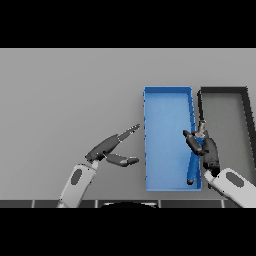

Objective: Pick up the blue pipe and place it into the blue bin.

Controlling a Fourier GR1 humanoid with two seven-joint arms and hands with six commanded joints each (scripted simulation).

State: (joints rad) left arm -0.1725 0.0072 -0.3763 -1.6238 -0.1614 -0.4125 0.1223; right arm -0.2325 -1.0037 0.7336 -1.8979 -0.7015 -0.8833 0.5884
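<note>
bin and tray side by side, pipe at the bin's right wall

two containers sat on the table (60, 90), right of centre: the bin (167, 100) and, just beside it on the right, a tray (225, 91). the pipe (192, 172) lay in the bin, along its right wall, toward the near end. the right hand (204, 146) was over that wall, at the pipe's far end. the left hand (111, 150) was left of the bin, near its near half, apart from it.

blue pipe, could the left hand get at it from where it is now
Probably not easily: the left hand sits outside the blue bin, whose left wall stands between, and the right hand already covers the blue pipe.
</note>
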